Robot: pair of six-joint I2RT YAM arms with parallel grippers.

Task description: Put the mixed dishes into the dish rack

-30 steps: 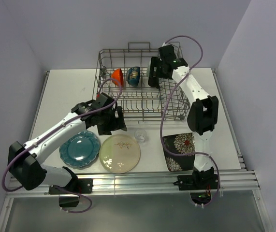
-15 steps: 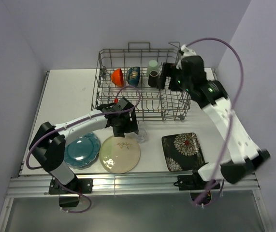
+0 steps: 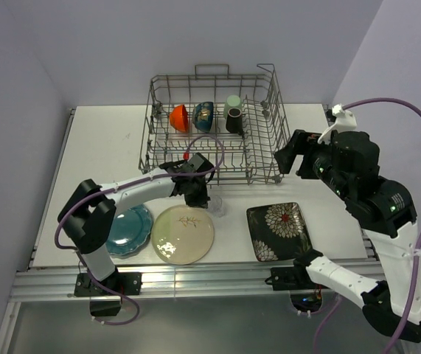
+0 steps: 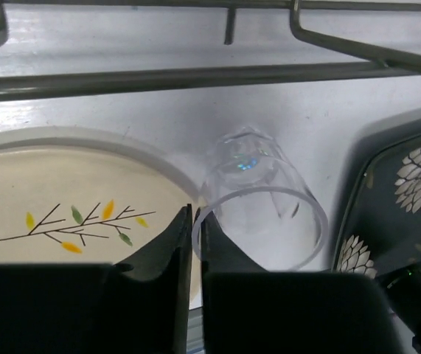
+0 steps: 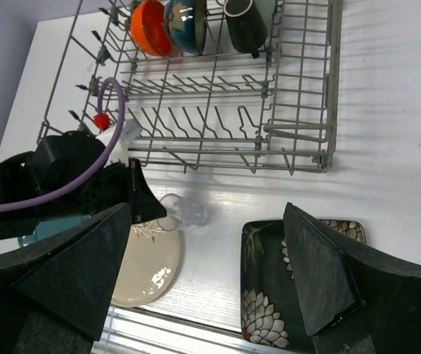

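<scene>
Rack [image 3: 265, 147] holds the red-orange bowl [image 3: 179, 118], dark bowl [image 3: 203, 116], cup [image 3: 232, 101] and mug [image 3: 234, 120] along its back row. The teal plate [image 3: 127, 230], cream plate [image 3: 183, 234], glass [image 4: 258, 214] and black plate [image 3: 278, 230] lie on the tabletop [image 3: 107, 147] in front of it. The left end effector [image 4: 196, 217], spread beside the glass half a second ago, is now pinched to a slit on the tipped glass's rim, and the right end effector [image 3: 297, 157], then over the mug, now hangs right of the rack, wide open and empty.
</scene>
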